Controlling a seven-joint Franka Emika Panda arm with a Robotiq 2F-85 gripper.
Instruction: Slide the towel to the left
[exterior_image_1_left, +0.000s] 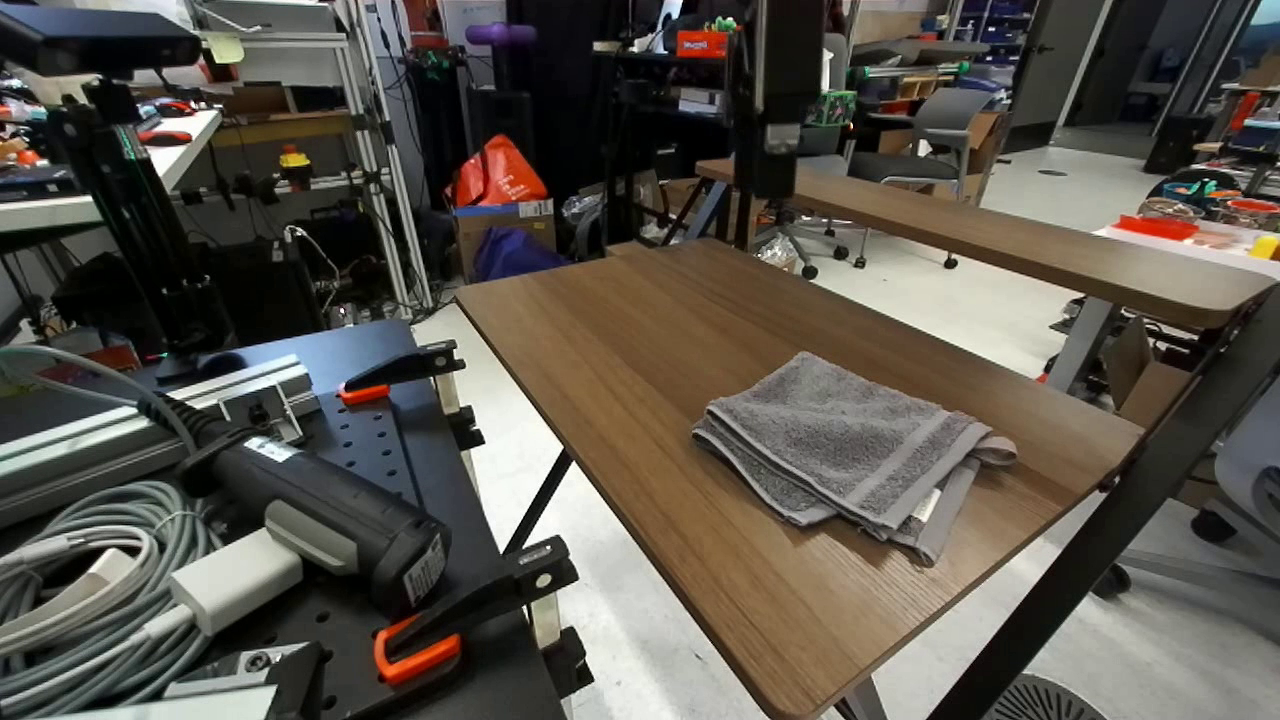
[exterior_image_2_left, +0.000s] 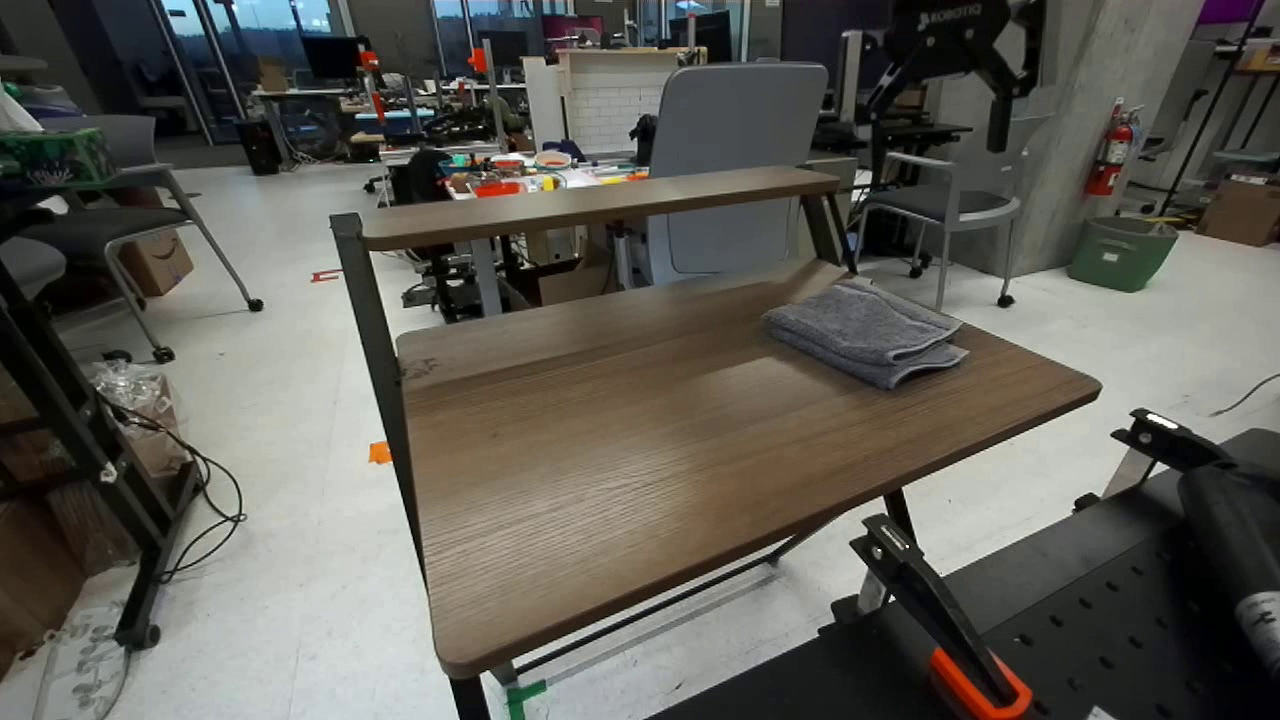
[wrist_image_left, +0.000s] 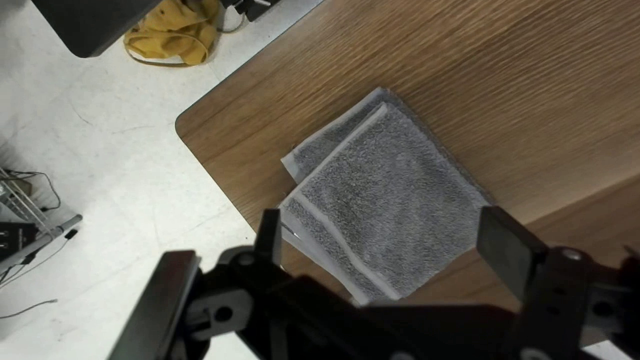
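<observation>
Brown table: 1, mid-frame in both exterior views; presumably picked as sliding surface.
Black bench: 1, lower left in an exterior view; probably placed as work surface.
Towel: 1, grey, right of centre in both exterior views, mid-frame in the wrist view; loosely folded, likely so layers can be shifted together; slide judged not done, as table is seen extending leftward.
Gripper: 1, upper right in an exterior view; jaws spread wide, nothing held; hung over the towel, no contact, probably for lining up.
Orange-tipped clamps: 2, fastened at bench edge, likely to pin something down.
White tag: 1, towel's lower right in an exterior view; presumably sewn on.
</observation>
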